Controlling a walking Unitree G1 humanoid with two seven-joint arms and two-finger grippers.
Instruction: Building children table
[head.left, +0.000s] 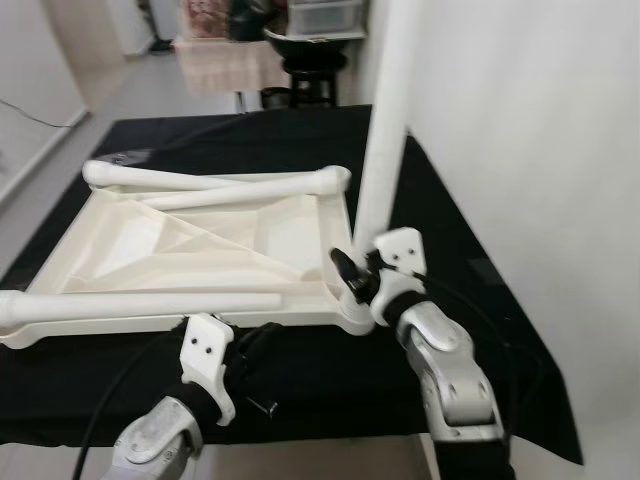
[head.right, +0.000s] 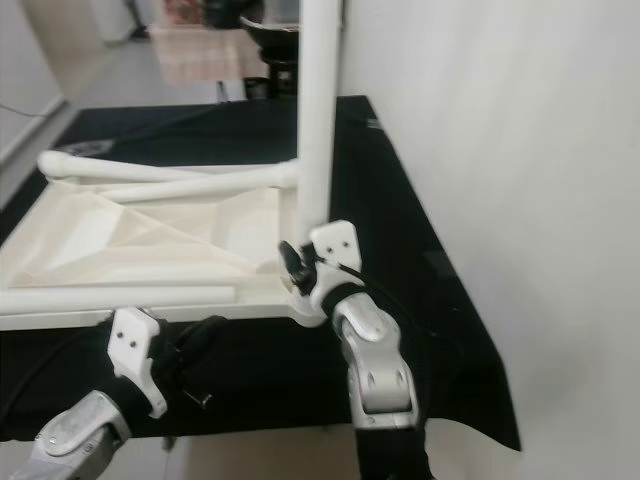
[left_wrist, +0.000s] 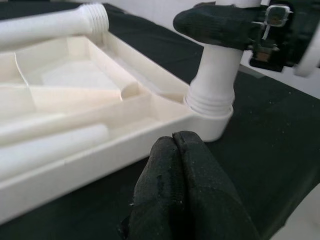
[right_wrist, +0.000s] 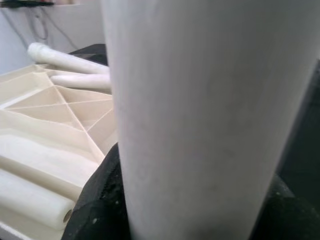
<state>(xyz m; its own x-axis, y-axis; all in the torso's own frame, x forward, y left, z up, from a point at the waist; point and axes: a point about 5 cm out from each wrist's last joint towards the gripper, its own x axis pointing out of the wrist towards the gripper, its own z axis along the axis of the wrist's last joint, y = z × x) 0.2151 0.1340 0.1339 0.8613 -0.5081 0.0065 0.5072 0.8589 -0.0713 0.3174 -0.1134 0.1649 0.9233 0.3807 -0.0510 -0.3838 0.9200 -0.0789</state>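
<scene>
Cream plastic tabletop (head.left: 200, 250) lay upside down on a black cloth (head.left: 470, 270), and the right gripper (head.left: 352, 276) clenched the upright leg (head.left: 385, 120) in its 4 o'clock corner socket; the left gripper (left_wrist: 186, 195) rested pinched empty near the front edge. Cross-threading seemed the risk if the leg tilted. A white wall (head.left: 540, 120) stood at 3 o'clock, a dark stool (head.left: 305, 65) at 12.

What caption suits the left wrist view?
Right gripper clamps the upright leg in the tabletop corner socket; left gripper shut nearby.
</scene>
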